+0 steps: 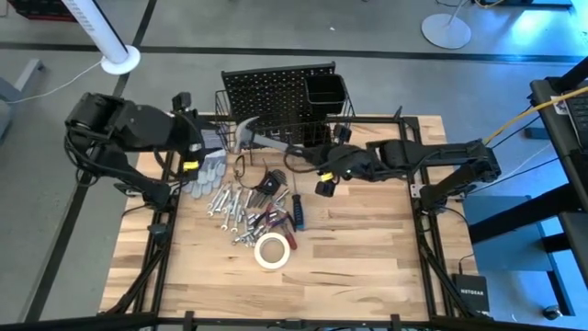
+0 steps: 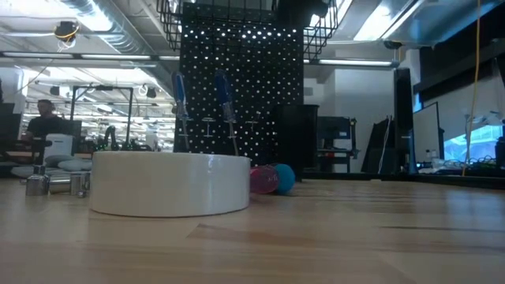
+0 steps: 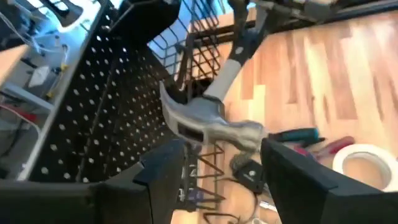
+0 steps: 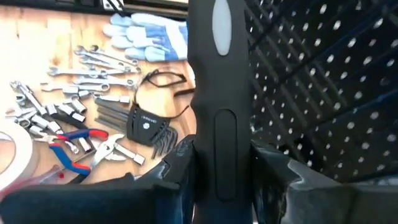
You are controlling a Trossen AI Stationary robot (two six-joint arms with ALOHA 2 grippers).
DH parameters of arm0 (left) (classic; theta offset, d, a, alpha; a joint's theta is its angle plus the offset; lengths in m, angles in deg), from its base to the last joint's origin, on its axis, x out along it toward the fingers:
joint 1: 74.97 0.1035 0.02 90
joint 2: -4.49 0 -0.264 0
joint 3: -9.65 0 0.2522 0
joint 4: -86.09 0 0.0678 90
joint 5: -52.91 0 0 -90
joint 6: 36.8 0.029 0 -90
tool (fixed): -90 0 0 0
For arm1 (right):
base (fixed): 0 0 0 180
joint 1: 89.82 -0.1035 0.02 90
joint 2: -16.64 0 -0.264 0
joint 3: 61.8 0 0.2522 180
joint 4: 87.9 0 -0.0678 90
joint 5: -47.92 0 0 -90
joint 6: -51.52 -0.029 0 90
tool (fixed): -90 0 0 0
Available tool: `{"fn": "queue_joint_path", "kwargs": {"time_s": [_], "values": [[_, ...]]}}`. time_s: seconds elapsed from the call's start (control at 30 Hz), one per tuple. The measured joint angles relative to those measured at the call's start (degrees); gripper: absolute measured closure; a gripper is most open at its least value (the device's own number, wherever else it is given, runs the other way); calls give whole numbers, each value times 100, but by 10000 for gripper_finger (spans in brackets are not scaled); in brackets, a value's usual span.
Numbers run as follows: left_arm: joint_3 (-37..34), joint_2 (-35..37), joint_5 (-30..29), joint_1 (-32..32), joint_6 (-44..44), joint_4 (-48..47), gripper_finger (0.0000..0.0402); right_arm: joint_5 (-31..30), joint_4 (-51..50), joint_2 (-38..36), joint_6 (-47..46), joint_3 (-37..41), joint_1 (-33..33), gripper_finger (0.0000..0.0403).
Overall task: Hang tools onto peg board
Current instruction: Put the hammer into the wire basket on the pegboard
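A hammer is held up in front of the black peg board (image 1: pixel 276 92), its silver head (image 1: pixel 246 131) toward the left and its black handle (image 4: pixel 217 93) running right. My right gripper (image 1: pixel 318 162) is shut on the handle. My left gripper (image 3: pixel 224 180) hangs open just left of the head (image 3: pixel 211 124), a finger on either side and short of it, touching nothing. Whether the head touches the board's wire basket (image 3: pixel 199 56), I cannot tell. Two blue-handled screwdrivers hang on the peg board; the other tools lie on the table: wrenches (image 1: pixel 225 198), pliers (image 1: pixel 271 221), a screwdriver and a white tape roll (image 1: pixel 274 250). My right gripper pinches the hammer's black rubber grip (image 4: pixel 219 146) between its two fingers (image 4: pixel 177 165), toward the handle's free end. The fingers come from the table's right, slanting down, and lie across the handle. The hammer is lifted clear of the table, roughly level, head toward the left arm.
Grey gloves (image 1: pixel 207 170) and a black hex-key set (image 1: pixel 269 181) lie among the tools at the table's middle left. A black square cup (image 1: pixel 324 89) sits on the peg board's right part. The near and right parts of the wooden table (image 1: pixel 367 248) are bare.
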Motion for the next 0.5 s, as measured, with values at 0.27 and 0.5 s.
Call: {"fn": "queue_joint_path", "kwargs": {"time_s": [0.27, 0.5], "values": [[-150, -85, 22, -234, 159, 475, 196, 223, 334, 479, -142, 52, 0, 294], [-540, -561, 276, -229, 360, 538, 196, 395, 483, 641, -148, 52, -1, 294]]}}
